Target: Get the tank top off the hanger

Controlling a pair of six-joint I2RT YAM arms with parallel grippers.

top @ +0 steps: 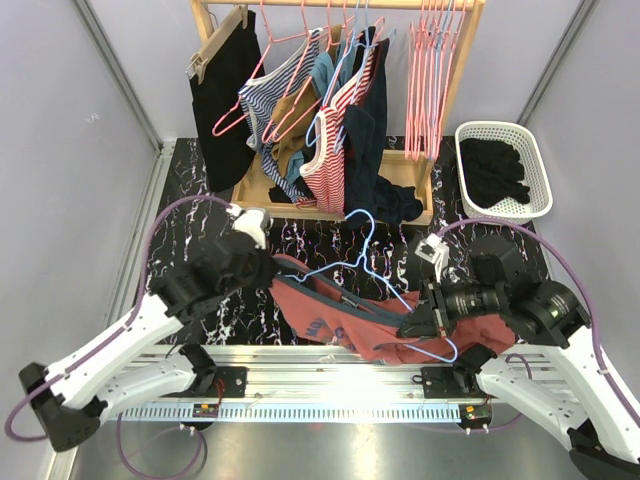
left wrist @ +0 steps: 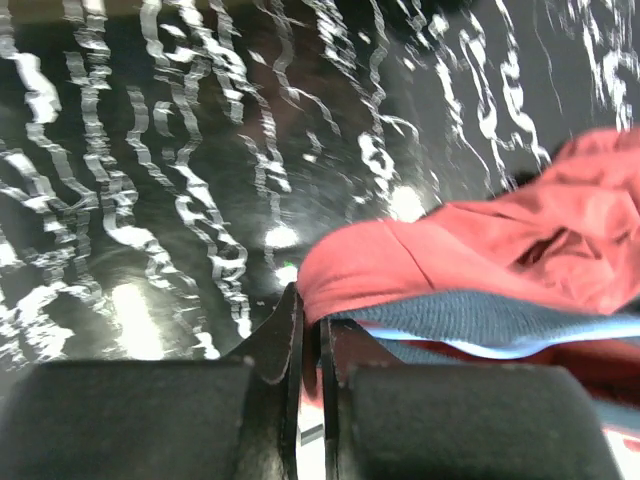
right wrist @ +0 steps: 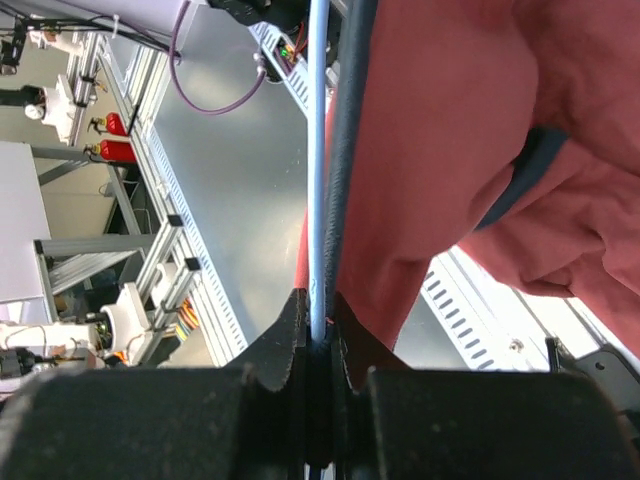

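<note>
The red tank top (top: 330,315) with blue trim is held up above the black marbled table between my grippers, still threaded on a light blue wire hanger (top: 365,262). My left gripper (top: 272,272) is at the garment's left end, shut on the red fabric's edge (left wrist: 480,250); in the left wrist view the cloth is pinched between the fingers (left wrist: 310,325). My right gripper (top: 408,325) is at the garment's right end. It is shut on the hanger wire (right wrist: 318,150) together with the dark trim, and the red cloth (right wrist: 440,150) hangs beside the fingers (right wrist: 320,315).
A wooden clothes rack (top: 420,190) stands at the back with striped and dark garments (top: 330,110) and several pink hangers (top: 430,80). A white basket (top: 540,165) of black clothes sits at the back right. An aluminium rail (top: 320,370) runs along the near edge.
</note>
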